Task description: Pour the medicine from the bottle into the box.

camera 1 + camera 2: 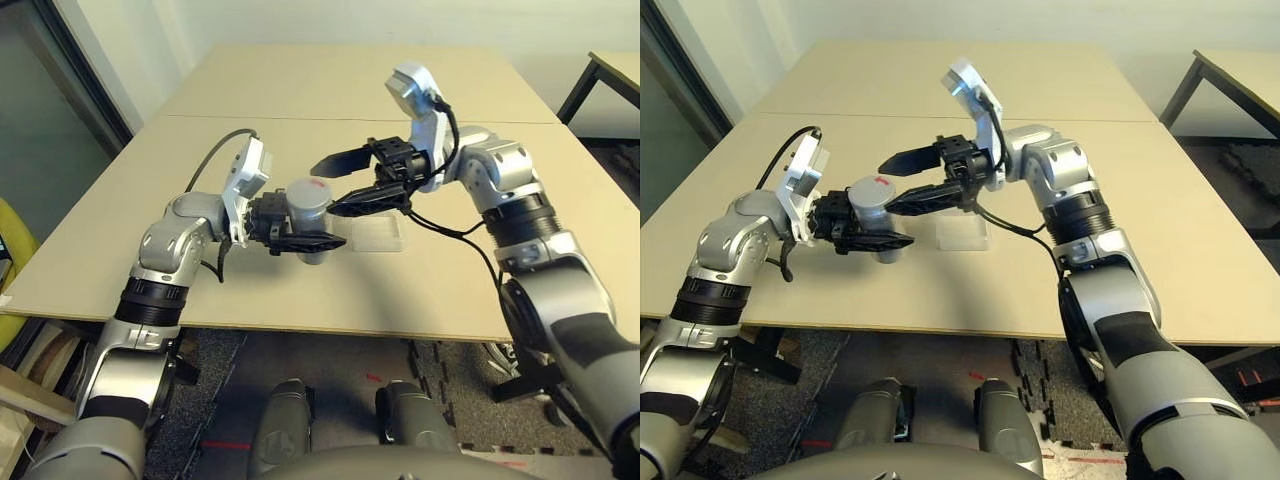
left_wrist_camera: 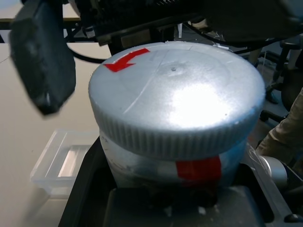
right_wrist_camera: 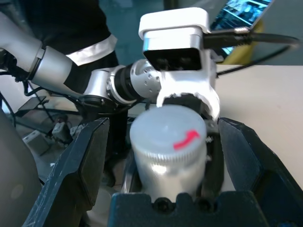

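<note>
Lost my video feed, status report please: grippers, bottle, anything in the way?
Left gripper shut on bottle, held above table. Right gripper open, jaws either side of the cap, cap on. Box on table just beyond, nothing blocking.

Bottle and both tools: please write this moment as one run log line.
left tool: shut on bottle | cap: on | right tool: open, straddling cap | box: on table

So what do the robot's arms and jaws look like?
Both arms are shiny silver with black ribbed rings at the joints. Each ends in a left gripper or right gripper with two flat black pointed jaws, a white camera block on the wrist, and black cables looping off.
</note>
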Action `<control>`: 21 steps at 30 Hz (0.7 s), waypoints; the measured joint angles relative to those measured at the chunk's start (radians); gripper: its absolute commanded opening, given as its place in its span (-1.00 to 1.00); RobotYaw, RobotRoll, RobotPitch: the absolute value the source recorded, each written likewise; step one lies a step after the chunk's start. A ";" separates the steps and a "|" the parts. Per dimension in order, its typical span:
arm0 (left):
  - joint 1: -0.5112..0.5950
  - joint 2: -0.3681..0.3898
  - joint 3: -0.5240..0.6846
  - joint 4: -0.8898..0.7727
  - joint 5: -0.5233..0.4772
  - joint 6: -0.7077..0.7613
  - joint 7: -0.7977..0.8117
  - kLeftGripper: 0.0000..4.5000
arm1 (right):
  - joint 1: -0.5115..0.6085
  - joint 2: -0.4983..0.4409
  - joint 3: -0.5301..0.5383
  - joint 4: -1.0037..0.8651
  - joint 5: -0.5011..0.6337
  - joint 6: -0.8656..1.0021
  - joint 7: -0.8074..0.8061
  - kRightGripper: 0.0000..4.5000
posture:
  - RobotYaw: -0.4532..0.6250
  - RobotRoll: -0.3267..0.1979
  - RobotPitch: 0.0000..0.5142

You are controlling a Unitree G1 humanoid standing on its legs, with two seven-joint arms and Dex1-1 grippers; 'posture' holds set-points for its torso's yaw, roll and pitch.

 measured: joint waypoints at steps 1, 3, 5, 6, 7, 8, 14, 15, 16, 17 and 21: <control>0.000 -0.001 0.000 0.001 0.000 -0.001 0.000 0.22 | 0.000 0.006 0.000 0.000 0.000 0.000 -0.001 1.00 | -0.17 0.25 -0.98; -0.001 -0.006 0.000 0.003 0.000 -0.002 0.000 0.22 | -0.001 0.018 0.001 0.000 -0.001 -0.004 -0.004 1.00 | -0.16 0.25 -0.98; -0.002 -0.013 0.000 0.003 0.001 -0.003 0.000 0.22 | -0.002 0.029 0.001 0.000 -0.003 -0.010 -0.008 1.00 | -0.15 0.25 -0.99; -0.003 -0.015 0.000 0.004 0.001 -0.004 0.000 0.22 | -0.002 0.033 0.003 0.000 -0.005 -0.013 -0.009 1.00 | -0.15 0.25 -0.99; -0.003 -0.015 0.000 0.004 0.001 -0.004 0.000 0.22 | -0.002 0.036 0.003 0.001 -0.008 -0.016 -0.011 1.00 | -0.15 0.25 -0.99; -0.004 -0.015 0.000 0.003 0.001 -0.004 0.000 0.22 | -0.002 0.038 0.003 0.003 -0.010 -0.020 -0.012 1.00 | -0.15 0.25 -0.99; -0.003 -0.015 0.000 0.001 0.001 -0.004 0.006 0.22 | -0.004 0.061 0.003 0.040 -0.024 -0.050 -0.023 1.00 | -0.14 0.25 -1.00; -0.003 -0.015 0.000 0.000 0.001 -0.003 0.008 0.22 | -0.004 0.064 0.003 0.045 -0.027 -0.055 -0.026 1.00 | -0.14 0.25 -1.00; -0.003 -0.015 0.000 -0.002 0.000 -0.002 0.010 0.22 | -0.006 0.067 0.003 0.052 -0.030 -0.064 -0.028 1.00 | -0.13 0.25 -1.00; -0.003 -0.015 0.000 -0.003 0.000 -0.001 0.010 0.22 | -0.007 0.069 0.003 0.064 -0.034 -0.071 -0.030 1.00 | -0.13 0.25 -1.00; 0.000 -0.015 0.000 -0.007 0.000 0.004 0.011 0.22 | -0.021 0.076 0.002 0.116 -0.047 -0.093 -0.036 1.00 | -0.13 0.25 -1.00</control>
